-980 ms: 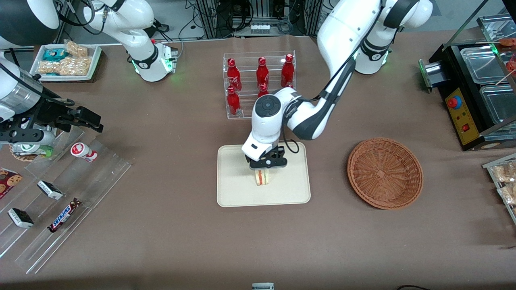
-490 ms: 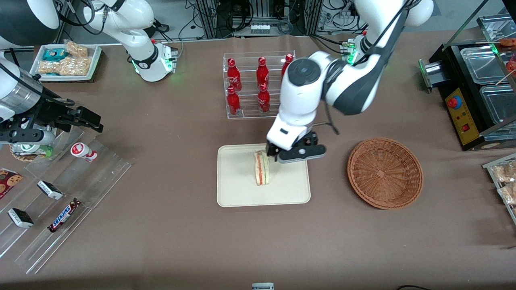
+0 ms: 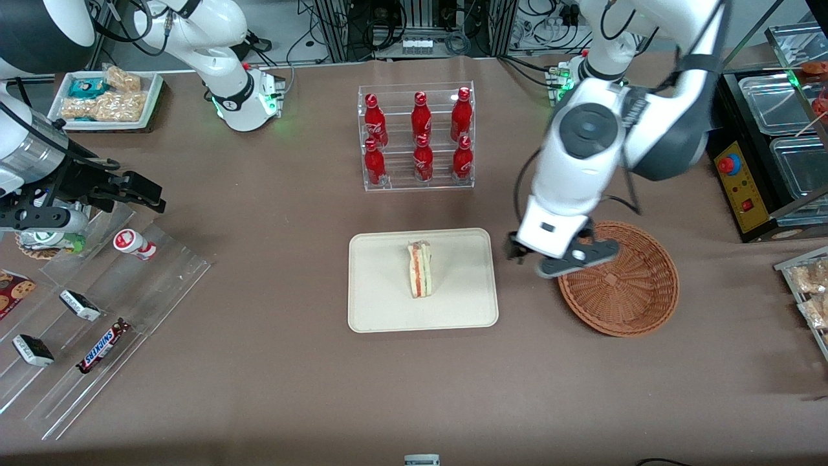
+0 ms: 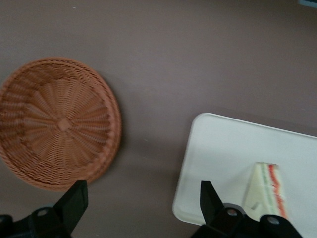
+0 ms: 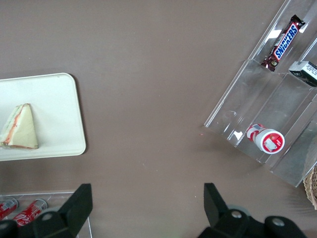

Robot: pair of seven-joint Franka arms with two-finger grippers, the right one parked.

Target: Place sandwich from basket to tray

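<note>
Brown tabletop carries the tray (image 3: 388,304) with the sandwich (image 3: 420,269) lying on it, partly cut off in the wrist view. Above the gap between tray and basket (image 3: 631,298), the gripper (image 3: 557,257) hangs, fingers spread, holding nothing.

Quick count: six red cola bottles (image 3: 421,137) in the clear acrylic rack (image 3: 416,181), one triangular cream sandwich (image 3: 420,269), one beige plastic tray (image 3: 381,304), one reddish-brown wicker basket (image 3: 631,291), and one gripper (image 3: 559,259) above the basket's rim.
</note>
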